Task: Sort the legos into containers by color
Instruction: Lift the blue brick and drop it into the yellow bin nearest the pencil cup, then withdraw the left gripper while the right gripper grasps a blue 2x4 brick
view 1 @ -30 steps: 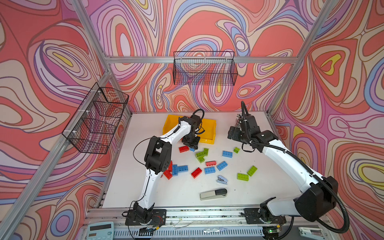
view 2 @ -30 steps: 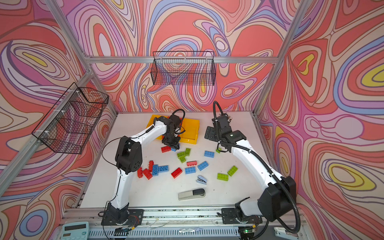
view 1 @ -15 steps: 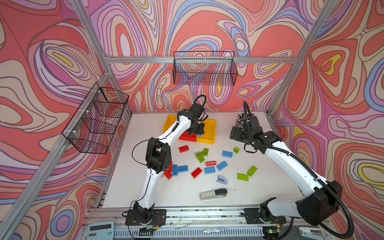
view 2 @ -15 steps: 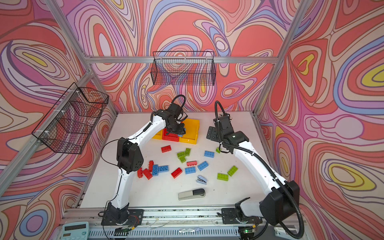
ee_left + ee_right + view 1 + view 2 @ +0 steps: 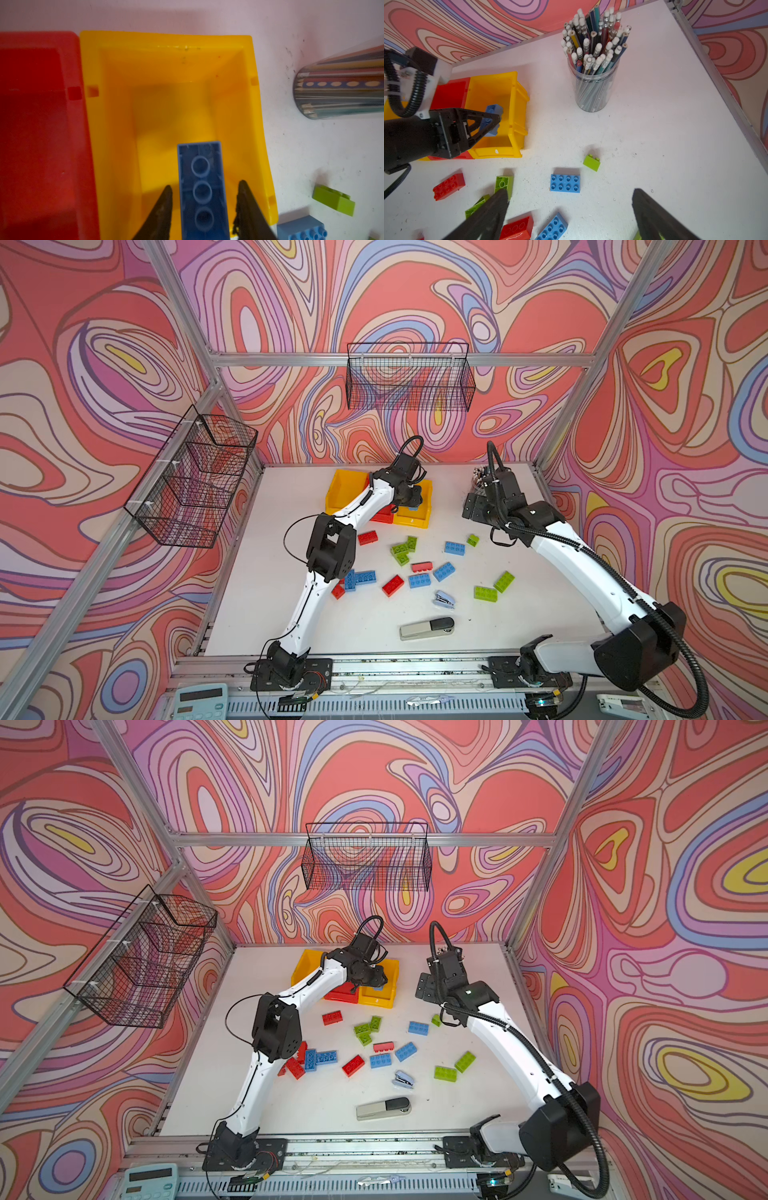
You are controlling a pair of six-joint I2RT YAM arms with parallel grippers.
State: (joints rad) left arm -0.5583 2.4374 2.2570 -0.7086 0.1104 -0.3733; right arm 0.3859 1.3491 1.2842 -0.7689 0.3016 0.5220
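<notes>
My left gripper [image 5: 204, 185] hangs over the right-hand yellow container [image 5: 166, 39], open. A blue lego [image 5: 199, 158] lies lengthwise between its fingers, with a gap showing on each side. The right wrist view shows that blue lego [image 5: 492, 116] tilted inside the left gripper's frame, above the yellow container [image 5: 517, 116]. The red container [image 5: 382, 516] sits in the middle and the other yellow one [image 5: 345, 489] beyond it. My right gripper [image 5: 570, 192] is wide open above loose legos: a blue one [image 5: 564, 185], a small green one [image 5: 591, 163] and a red one [image 5: 448, 186].
A clear cup of pencils [image 5: 593, 89] stands right of the containers, near my right wrist. A light-blue stapler [image 5: 444, 599] and a grey-and-black stapler [image 5: 427, 628] lie towards the front. Wire baskets hang on the back wall [image 5: 409, 377] and on the left wall [image 5: 195, 481].
The left gripper rose from the table and swung back over the right-hand yellow container with the blue lego, then its jaws parted. The right arm shifted only slightly.
</notes>
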